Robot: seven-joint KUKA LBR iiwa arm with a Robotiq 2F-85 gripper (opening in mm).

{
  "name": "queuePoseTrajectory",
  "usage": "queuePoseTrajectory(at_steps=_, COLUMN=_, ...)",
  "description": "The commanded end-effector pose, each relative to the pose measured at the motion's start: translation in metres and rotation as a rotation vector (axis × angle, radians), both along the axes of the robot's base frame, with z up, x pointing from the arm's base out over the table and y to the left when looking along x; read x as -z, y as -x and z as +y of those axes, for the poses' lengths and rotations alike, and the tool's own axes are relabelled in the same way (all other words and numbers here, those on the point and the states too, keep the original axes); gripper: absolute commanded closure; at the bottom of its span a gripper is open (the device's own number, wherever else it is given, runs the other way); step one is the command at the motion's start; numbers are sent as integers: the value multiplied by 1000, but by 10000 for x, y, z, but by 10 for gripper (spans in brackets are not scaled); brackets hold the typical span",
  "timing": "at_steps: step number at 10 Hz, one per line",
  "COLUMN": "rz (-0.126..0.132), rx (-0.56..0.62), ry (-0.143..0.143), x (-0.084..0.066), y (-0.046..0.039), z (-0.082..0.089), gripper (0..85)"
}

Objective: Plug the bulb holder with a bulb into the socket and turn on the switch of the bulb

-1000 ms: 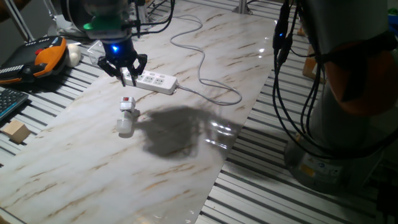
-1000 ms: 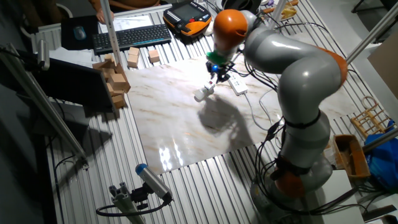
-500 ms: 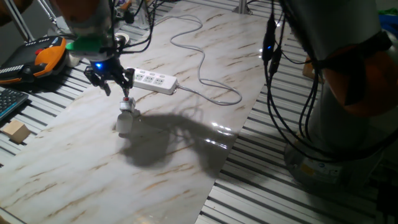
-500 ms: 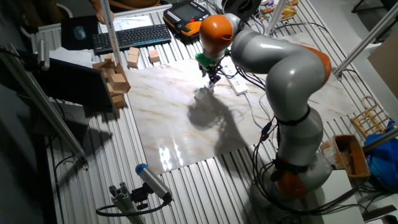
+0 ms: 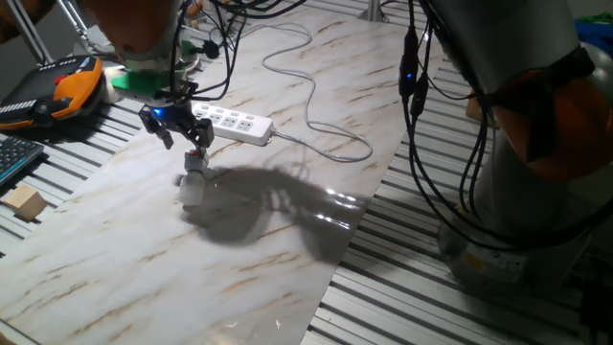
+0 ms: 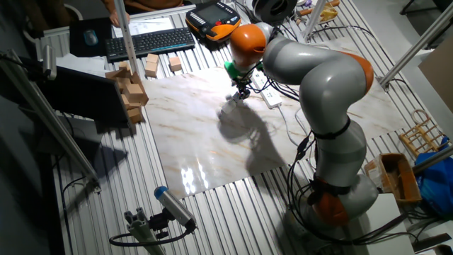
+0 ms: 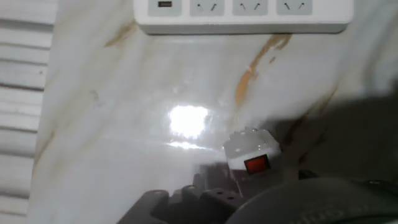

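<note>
The bulb holder point(image 5: 195, 161) lies on its side on the marble board, with the frosted bulb point(image 5: 191, 190) pointing toward the near edge. In the hand view its red button point(image 7: 257, 164) faces up, low and right of centre. My gripper point(image 5: 185, 142) hangs open just above the holder, one finger on each side and touching nothing. The socket point(image 5: 231, 123), a long white power strip, lies just behind the gripper and spans the top of the hand view as the socket point(image 7: 242, 15). From the other side, the holder shows beside the gripper point(image 6: 241, 92).
The strip's white cable point(image 5: 316, 105) loops across the back of the board. An orange handset point(image 5: 69, 88) and a keyboard point(image 5: 14, 158) lie at the left, with a wooden block point(image 5: 24, 203) near them. More wooden blocks point(image 6: 131, 88) are stacked beyond the board's edge.
The gripper has moved off the power strip, leftward and down, and now hangs over the bulb holder. The holder and the strip have not moved.
</note>
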State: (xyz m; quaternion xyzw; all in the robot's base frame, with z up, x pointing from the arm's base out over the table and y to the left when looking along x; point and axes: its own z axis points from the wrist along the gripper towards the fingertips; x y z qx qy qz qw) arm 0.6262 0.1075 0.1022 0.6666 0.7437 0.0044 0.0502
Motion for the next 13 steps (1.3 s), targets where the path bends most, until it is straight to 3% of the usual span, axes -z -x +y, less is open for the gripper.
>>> queuePoseTrajectory(at_steps=1, rz=1, rx=194, ry=2, x=21, y=-4, z=21, gripper=170)
queuePoseTrajectory(at_steps=6, rz=1, rx=62, ry=76, x=148, y=-22, z=78, gripper=170)
queuePoseTrajectory(at_steps=8, rz=18, rx=-21, ry=83, x=194, y=-29, z=117, gripper=170)
queuePoseTrajectory(at_steps=11, rz=22, rx=-57, ry=100, x=243, y=-35, z=97, gripper=170)
queuePoseTrajectory(at_steps=13, rz=9, rx=-69, ry=109, x=262, y=-30, z=42, gripper=170)
